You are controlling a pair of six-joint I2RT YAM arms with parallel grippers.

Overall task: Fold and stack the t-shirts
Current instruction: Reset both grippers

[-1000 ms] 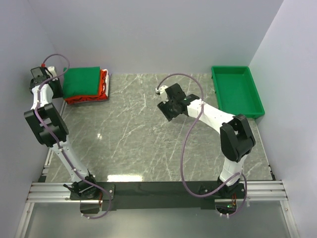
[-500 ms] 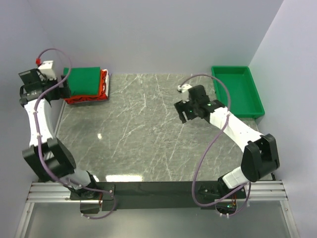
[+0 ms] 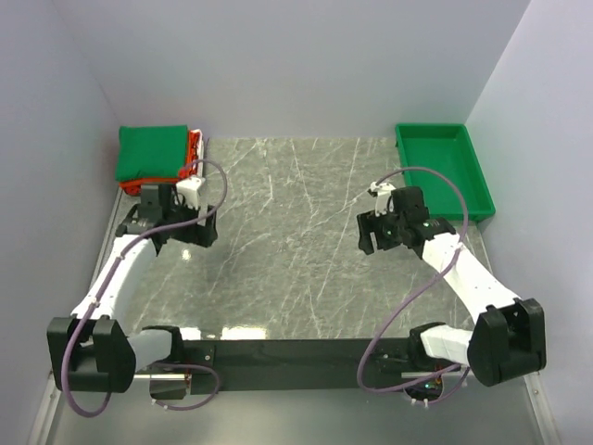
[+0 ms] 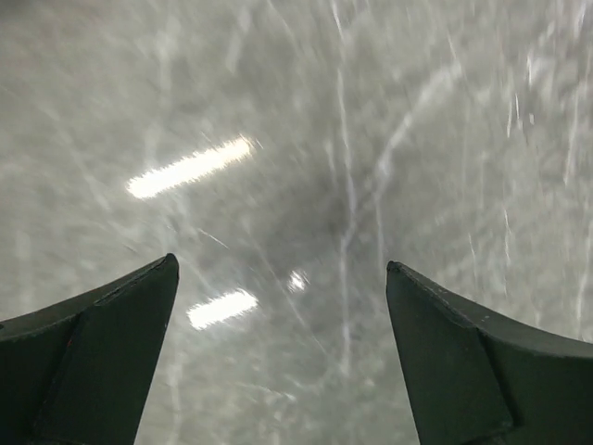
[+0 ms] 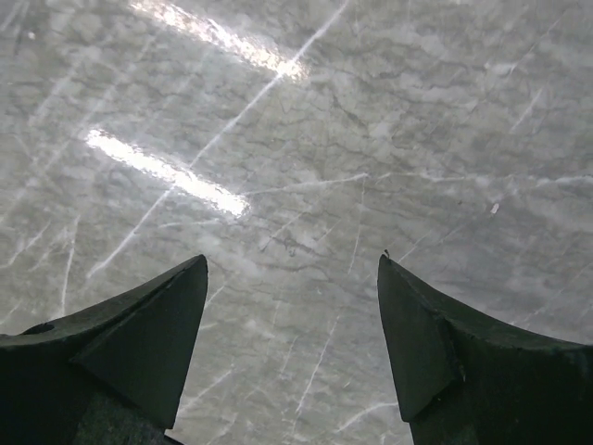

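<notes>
Stack of t-shirts lies just beyond open left claw, apart.

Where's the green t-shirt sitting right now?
In the top view, the dark green t-shirt lies folded at the far left corner of the table, on top of the orange-red shirts whose edges show beneath it.

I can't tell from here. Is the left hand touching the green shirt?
Apart. The left wrist view shows the open left hand over bare table, no cloth; from above, the green shirt sits farther back.
</notes>
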